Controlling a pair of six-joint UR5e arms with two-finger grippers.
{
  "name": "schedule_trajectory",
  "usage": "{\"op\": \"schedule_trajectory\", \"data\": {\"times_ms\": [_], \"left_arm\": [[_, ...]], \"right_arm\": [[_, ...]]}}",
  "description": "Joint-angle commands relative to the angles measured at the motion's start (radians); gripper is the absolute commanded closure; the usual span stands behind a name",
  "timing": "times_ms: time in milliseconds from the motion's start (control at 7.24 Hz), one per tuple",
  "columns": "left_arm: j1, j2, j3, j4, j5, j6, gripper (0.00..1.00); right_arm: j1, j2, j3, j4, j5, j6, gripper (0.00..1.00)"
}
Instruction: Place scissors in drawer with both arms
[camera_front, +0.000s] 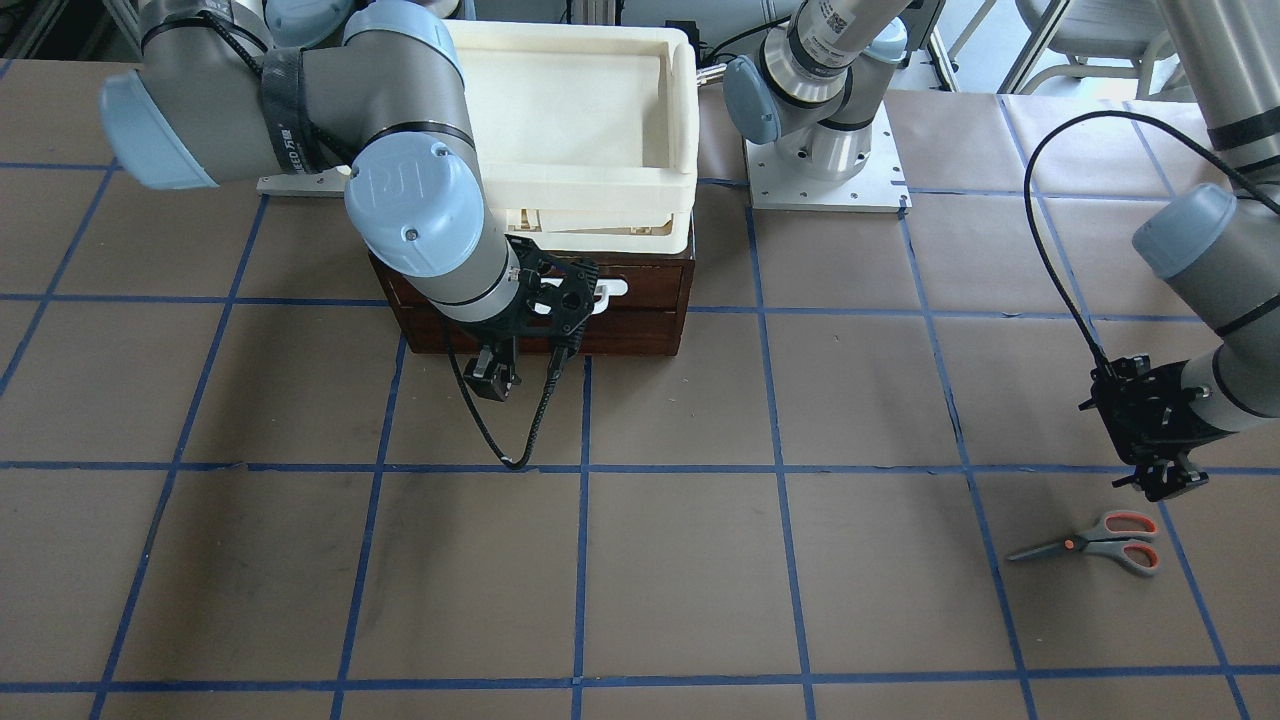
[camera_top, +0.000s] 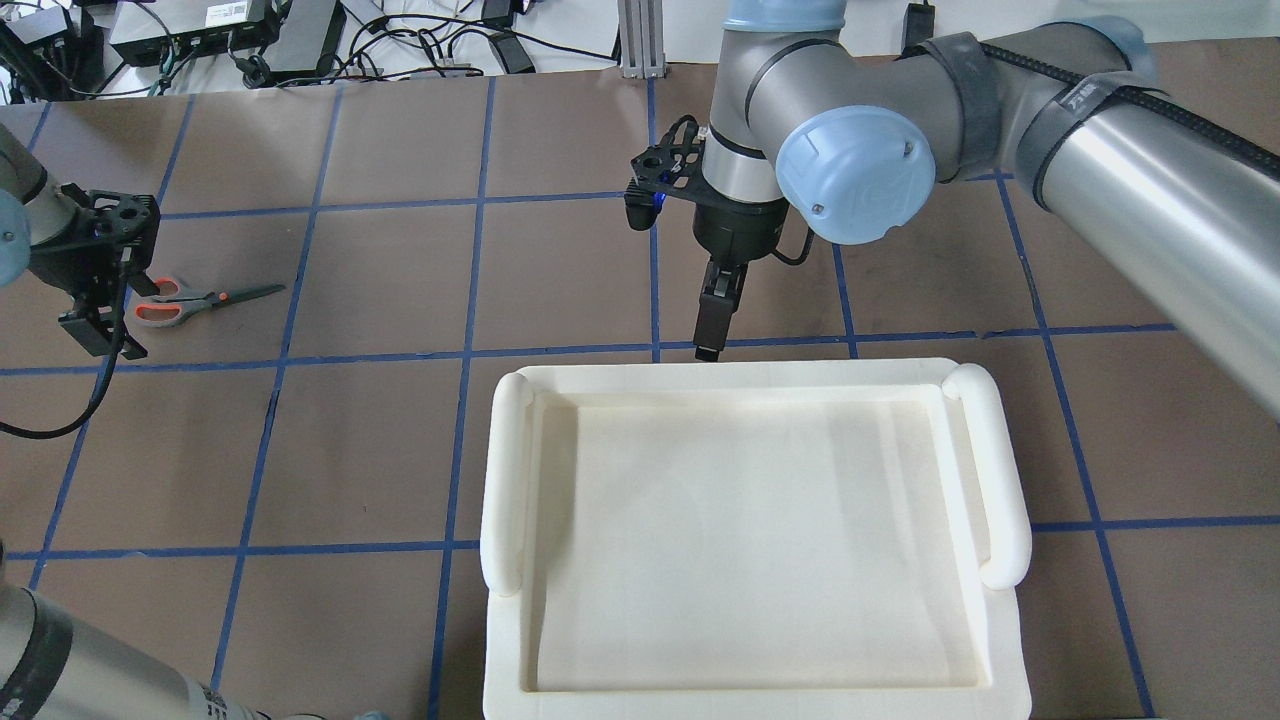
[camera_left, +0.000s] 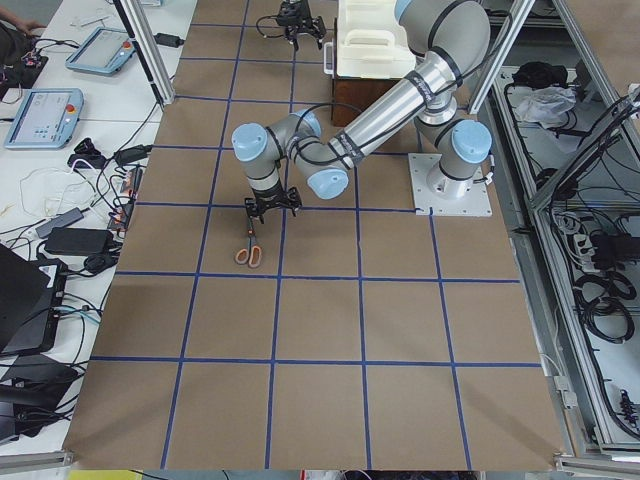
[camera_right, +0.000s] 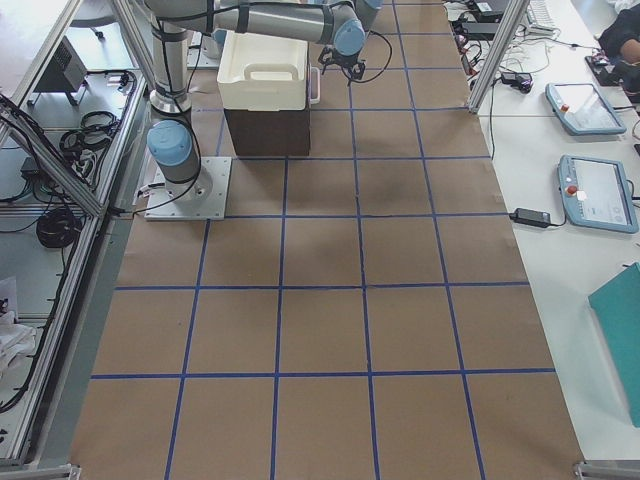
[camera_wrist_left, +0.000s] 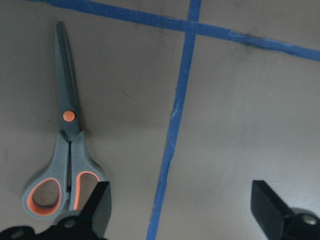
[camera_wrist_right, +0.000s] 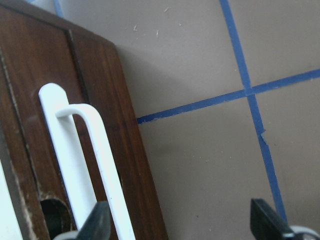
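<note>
Stage: early; nothing is judged done yet.
Scissors (camera_front: 1095, 540): lying flat and closed on the tabletop (camera_front: 700, 560), well apart from the drawer, not yet lifted.
Drawer (camera_front: 650, 295): judged shut; its front is seen flush in the right wrist view, with the white handle (camera_wrist_right: 75, 165) untouched.
Left tool (camera_wrist_left: 182, 215): hung just above the tabletop beside the scissors' handle loops; jaws spread wide, nothing gripped.
Right tool (camera_wrist_right: 185, 227): held in front of the drawer, jaws spread wide, nothing gripped; the handle is seen close by one finger, and contact cannot be made out.
Left to do: the handle to be taken and the drawer pulled out; the scissors to be grasped, carried across and set inside.
Count, scissors: one pair.
Count, arms: two, one tool each.
Count, drawer: one brown unit, one white handle seen; whether a second tier lies below cannot be told.
Count, tray (camera_top: 505, 470): one, cream-white, sat on top of the brown unit, nothing seen in it.
</note>
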Motion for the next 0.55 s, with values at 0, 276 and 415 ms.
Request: {"op": "schedule_trajectory", "data": {"times_ms": [0,276,415], "left_arm": [[0.002,-0.051,0.002,0.042,-0.023,0.102,0.00],[0.002,-0.101,0.051,0.120,-0.105,0.125,0.03],[0.002,-0.143,0.105,0.120,-0.107,0.127,0.03]], "right_arm": [[0.001,0.020,0.000,0.006,-0.031,-0.184,0.00],[0.046,0.020,0.001,0.034,-0.040,-0.172,0.00],[0.054,0.023,0.001,0.041,-0.067,-0.172,0.00]]}}
